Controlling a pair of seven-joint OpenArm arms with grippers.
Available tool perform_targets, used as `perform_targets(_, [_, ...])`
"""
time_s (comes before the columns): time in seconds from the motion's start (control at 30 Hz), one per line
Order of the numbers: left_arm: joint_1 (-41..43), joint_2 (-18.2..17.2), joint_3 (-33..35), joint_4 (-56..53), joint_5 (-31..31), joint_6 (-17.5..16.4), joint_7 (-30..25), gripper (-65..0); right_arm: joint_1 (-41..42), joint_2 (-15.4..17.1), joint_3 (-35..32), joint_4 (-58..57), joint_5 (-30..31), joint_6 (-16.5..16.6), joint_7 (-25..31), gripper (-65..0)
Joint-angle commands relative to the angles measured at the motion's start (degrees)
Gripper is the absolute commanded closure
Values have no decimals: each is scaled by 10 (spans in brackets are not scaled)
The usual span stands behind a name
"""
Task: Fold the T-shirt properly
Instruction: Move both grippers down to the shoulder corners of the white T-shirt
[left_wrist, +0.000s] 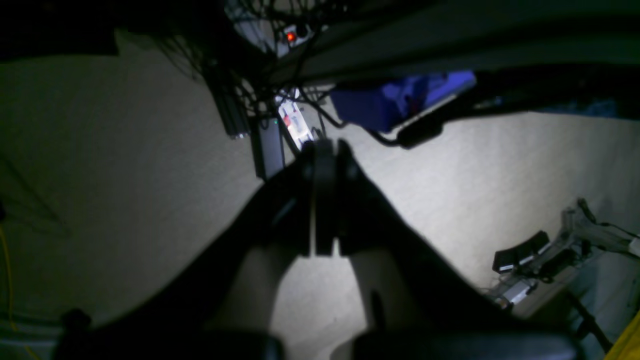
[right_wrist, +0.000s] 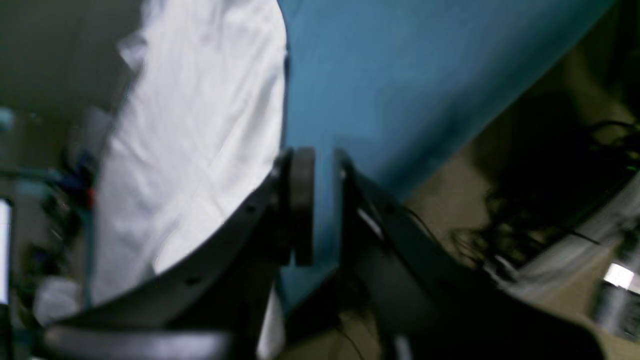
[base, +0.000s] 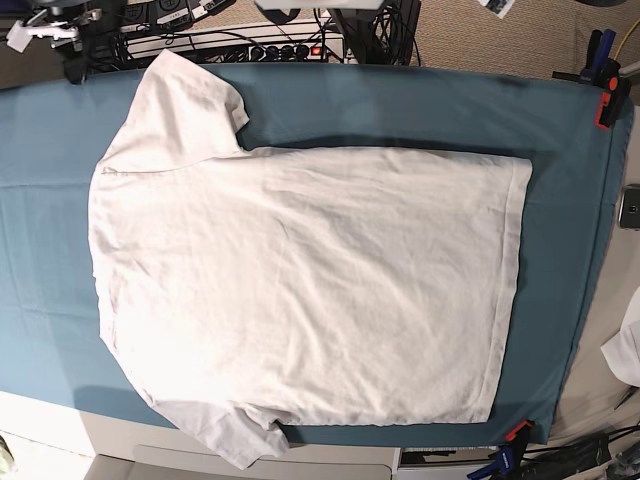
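One T-shirt (base: 300, 290) is laid flat on the teal table cover (base: 560, 200), neck end at the left and hem at the right; the right gripper (right_wrist: 325, 200) is held slightly parted and empty, the left gripper (left_wrist: 325, 195) pressed together.

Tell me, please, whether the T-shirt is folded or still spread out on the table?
Spread out. In the base view the T-shirt lies flat on the teal table cover, both sleeves out to the sides, hem straight, no fold made yet.

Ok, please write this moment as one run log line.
T-shirt: flat, unfolded on teal cover | left gripper: shut, empty, off the table | right gripper: slightly open, empty
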Motion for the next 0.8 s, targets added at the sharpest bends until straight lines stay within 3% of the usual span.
perform_targets(0.0, [6,-3,-2,8,-6,-4,-7,0,-2,8,6,9,20,7,4,-103])
perform_targets(0.13, [-3,-3,-2,8,12,-4,-8,-51,16,10,6,11,12,4,-3,-188])
perform_targets(0.23, [-14,-3,-2,8,16,-4,-8,-177,37,10,2,10,-12,-22,-2,-200])
perform_targets(0.33, [-25,-3,-2,8,16,-2,-7,-285,56,9,-26,9,-35,-27,-1,-200])
perform_targets(0.57, [-30,-3,-2,8,16,0,1,-294,77,-14,-115,9,-85,-27,3,-200])
perform_targets(0.77, [-30,-3,-2,8,31,0,2,-294,77,-25,-126,9,-137,-26,26,-200])
